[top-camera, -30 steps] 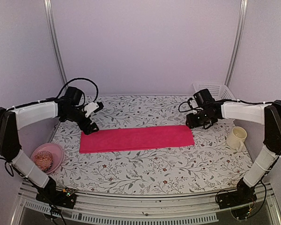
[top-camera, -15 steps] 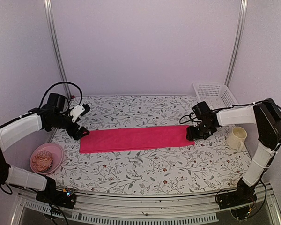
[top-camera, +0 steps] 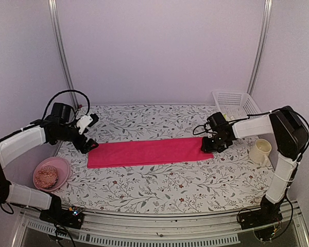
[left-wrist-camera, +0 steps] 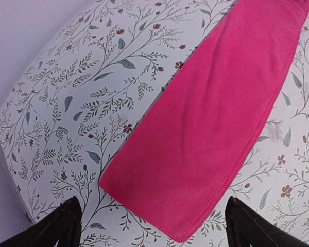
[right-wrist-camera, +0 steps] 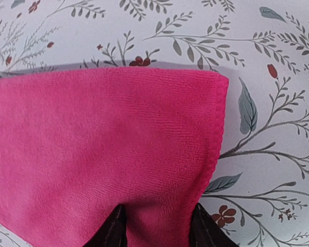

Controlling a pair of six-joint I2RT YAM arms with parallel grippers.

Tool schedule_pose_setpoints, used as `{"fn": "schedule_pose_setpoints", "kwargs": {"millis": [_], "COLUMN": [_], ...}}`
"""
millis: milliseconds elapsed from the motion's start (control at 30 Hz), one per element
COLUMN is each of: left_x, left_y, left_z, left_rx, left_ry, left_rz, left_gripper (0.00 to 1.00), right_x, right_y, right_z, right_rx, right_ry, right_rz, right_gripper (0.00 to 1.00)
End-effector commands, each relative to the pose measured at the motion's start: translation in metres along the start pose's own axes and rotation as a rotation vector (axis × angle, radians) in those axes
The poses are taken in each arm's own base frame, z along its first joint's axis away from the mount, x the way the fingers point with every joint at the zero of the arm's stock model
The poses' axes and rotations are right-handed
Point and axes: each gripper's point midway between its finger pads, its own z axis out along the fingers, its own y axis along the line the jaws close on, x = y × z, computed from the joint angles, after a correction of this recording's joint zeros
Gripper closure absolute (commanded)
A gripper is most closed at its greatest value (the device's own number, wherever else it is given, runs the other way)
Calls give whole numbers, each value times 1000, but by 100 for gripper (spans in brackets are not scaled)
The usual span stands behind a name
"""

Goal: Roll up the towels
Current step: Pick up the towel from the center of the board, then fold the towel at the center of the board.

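A bright pink towel (top-camera: 149, 152) lies flat as a long folded strip across the middle of the floral table. My left gripper (top-camera: 91, 136) hovers just off its left end, wide open. In the left wrist view the towel's corner (left-wrist-camera: 216, 118) lies between and ahead of the spread fingertips (left-wrist-camera: 67, 221), with the gripper (left-wrist-camera: 154, 222) untouched by cloth. My right gripper (top-camera: 212, 145) is down on the towel's right end. In the right wrist view its gripper (right-wrist-camera: 159, 226) stands partly open, both fingertips (right-wrist-camera: 116, 226) resting against the cloth (right-wrist-camera: 92, 144) near the hem.
A pink bowl (top-camera: 51, 174) with something brownish inside sits at the near left. A cream mug (top-camera: 260, 151) stands just right of my right gripper. A white slotted basket (top-camera: 236, 102) is at the back right corner. Walls close in the table on three sides.
My left arm drew back leftward and settled by the towel's left end. My right gripper dropped onto the towel's right end and slid slightly left, its jaws widening, then narrowing.
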Motion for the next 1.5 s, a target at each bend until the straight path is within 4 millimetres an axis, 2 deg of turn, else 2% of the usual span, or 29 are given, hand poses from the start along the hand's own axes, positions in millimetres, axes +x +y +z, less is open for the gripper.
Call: {"fn": "schedule_pose_setpoints", "kwargs": {"millis": [0, 167, 200, 333, 467, 800, 867, 967, 1033, 1167, 1267, 1467], "left_x": [-2, -2, -2, -1, 0, 1, 2, 2, 2, 5, 8, 11], "left_y": [3, 3, 3, 3, 4, 6, 5, 3, 3, 4, 4, 6], "left_z": [-5, -6, -6, -7, -8, -8, -8, -9, -8, -5, -2, 0], "left_rx": [-21, -27, -27, -30, -37, -39, -37, -32, -31, -25, -23, -25], "left_ry": [-29, -34, -35, -35, -31, -32, -30, -34, -33, -21, -8, 0], "left_rz": [-2, -1, -1, -1, -1, -5, -5, -4, -4, -10, -17, -25], "left_gripper": [3, 3, 3, 3, 3, 3, 3, 3, 3, 3, 3, 3], "right_x": [35, 33, 31, 20, 6, -23, -29, -41, -49, -66, -73, -73], "right_y": [2, 0, -1, -7, -20, -67, -69, -44, -18, 42, 91, 165], "right_z": [23, 20, 18, 3, -25, -125, -144, -166, -175, -182, -176, -139], "right_rx": [4, 17, 23, 51, 47, 53, 35, -95, -173, -313, -392, -484], "right_ry": [118, 112, 105, 66, 4, -199, -243, -287, -306, -321, -304, -234], "right_rz": [14, 20, 21, 16, 34, 111, 102, 57, 9, -87, -154, -247], "right_gripper": [64, 94, 97, 98, 98, 98, 98, 98, 98, 98, 98, 98]}}
